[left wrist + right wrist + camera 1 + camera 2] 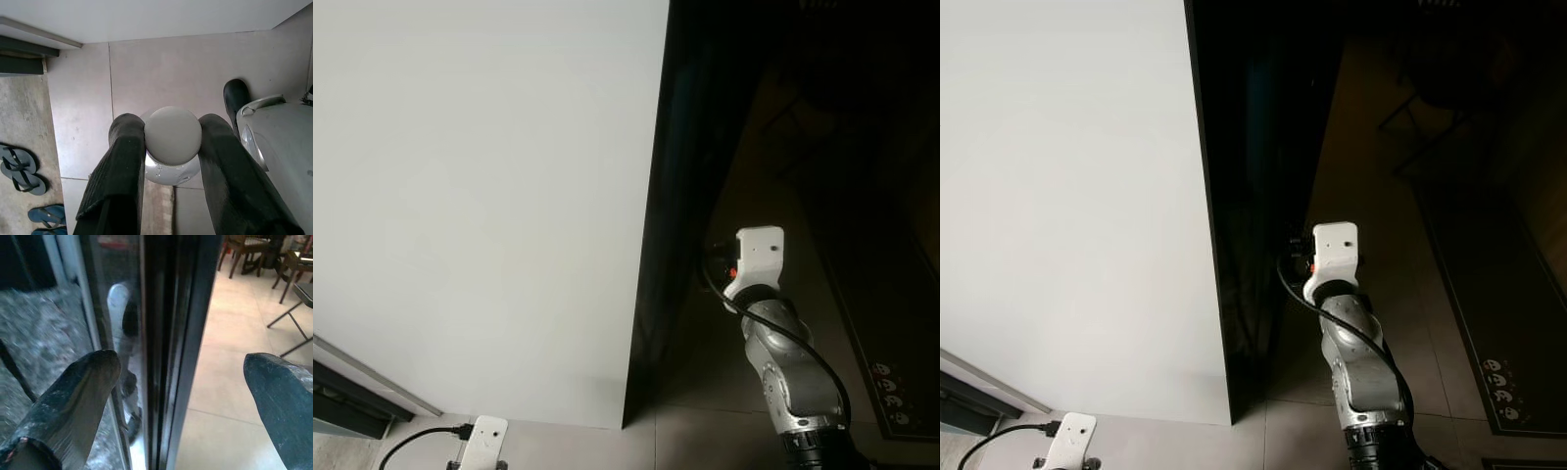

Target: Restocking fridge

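Note:
A tall white fridge panel (480, 196) rises on my left and ends in a glossy black edge (656, 245). My right arm (759, 259) reaches up to that edge. In the right wrist view my right gripper (182, 363) is open, with one finger (93, 382) before the black reflective face and the other (279, 391) out over the floor, so the edge (166, 333) stands between them. My left arm (484, 441) hangs low. There my left gripper (172, 122) is shut on a clear bottle with a round grey-white cap (172, 139), seen from its top.
Beige floor tiles (161, 68) lie below me. Slippers (19, 166) rest on a mat by the wall, and my own foot (235, 95) stands near the fridge base. A dark rug (891, 323) lies on my right. Chairs (288, 264) stand further off.

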### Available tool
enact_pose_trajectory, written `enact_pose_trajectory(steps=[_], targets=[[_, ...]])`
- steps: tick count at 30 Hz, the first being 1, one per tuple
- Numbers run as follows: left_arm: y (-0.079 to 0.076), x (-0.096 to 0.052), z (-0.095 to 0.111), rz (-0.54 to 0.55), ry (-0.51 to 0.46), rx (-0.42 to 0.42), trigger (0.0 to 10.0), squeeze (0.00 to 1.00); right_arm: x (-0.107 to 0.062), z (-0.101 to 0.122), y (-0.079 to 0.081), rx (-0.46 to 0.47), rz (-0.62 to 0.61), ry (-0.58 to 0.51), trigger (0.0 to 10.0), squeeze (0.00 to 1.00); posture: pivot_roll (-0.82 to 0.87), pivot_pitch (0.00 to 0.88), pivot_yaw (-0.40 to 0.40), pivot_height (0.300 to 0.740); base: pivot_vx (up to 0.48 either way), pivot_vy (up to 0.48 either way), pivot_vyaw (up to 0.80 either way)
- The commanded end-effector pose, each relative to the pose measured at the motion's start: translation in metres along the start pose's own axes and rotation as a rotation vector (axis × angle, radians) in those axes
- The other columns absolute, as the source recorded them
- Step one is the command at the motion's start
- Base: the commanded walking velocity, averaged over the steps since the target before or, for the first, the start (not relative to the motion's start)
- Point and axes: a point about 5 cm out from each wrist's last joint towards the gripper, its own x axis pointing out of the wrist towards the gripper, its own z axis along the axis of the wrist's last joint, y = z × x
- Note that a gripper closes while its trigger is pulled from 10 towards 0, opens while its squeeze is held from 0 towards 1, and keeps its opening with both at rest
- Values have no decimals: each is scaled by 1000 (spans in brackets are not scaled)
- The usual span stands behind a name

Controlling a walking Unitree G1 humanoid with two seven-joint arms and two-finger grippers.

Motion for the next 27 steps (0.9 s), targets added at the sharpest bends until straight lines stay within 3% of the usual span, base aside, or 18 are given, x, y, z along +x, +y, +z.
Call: enact_pose_trajectory(steps=[1, 15, 17, 27], targets=[[1, -1, -5, -1, 16, 4, 10000, 0, 3, -1, -2, 5, 0, 6, 10000, 0, 2, 72, -1, 740, 0, 0, 0], [0, 0, -4, 4, 19, -2, 10000, 0, 25, 14, -2, 10, 50, -33, 10000, 0, 21, 80, -1, 740, 0, 0, 0], [0, 0, -4, 4, 19, -2, 10000, 0, 31, 17, 5, 50, 108, -40, 10000, 0, 25, 81, 0, 740, 0, 0, 0], [0, 0, -4, 1, 17, 4, 10000, 0, 36, 15, 12, 53, 140, -28, 10000, 0, 27, 80, -2, 740, 0, 0, 0]])
